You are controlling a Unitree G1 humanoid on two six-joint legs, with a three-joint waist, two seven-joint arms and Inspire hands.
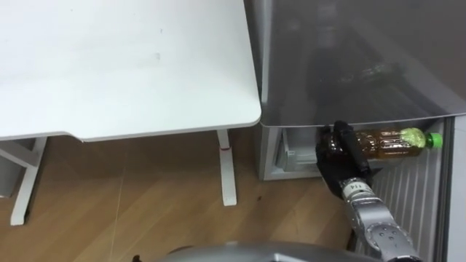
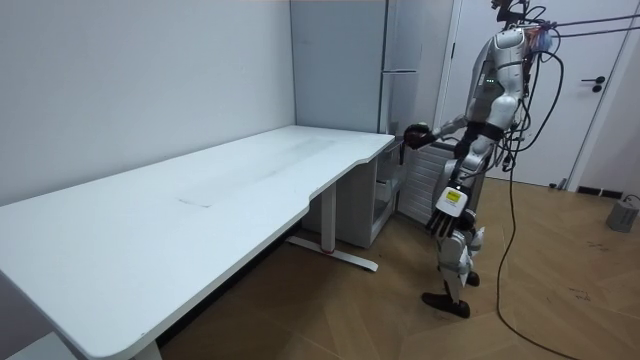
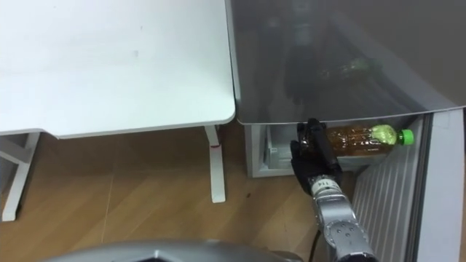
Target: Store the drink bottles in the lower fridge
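Observation:
A brown tea bottle (image 1: 389,142) with a green cap lies on its side in my right hand (image 1: 342,156), whose dark fingers are curled round its base end. The cap points to the right. Hand and bottle are at the mouth of the open lower fridge (image 1: 291,154), just under the grey front of the upper fridge (image 1: 349,58). The right eye view shows the same bottle (image 3: 360,137) and right hand (image 3: 313,156). In the room view I stand facing the fridge (image 2: 400,60) with my right hand (image 2: 415,133) stretched out and my left hand (image 2: 447,210) hanging open at my side.
The white table (image 1: 124,65) stands close against the fridge's left side, its leg (image 1: 227,167) on the wooden floor. The lower fridge's open door (image 1: 411,196), ribbed inside, stands to my right. A closed room door (image 2: 590,90) is behind me.

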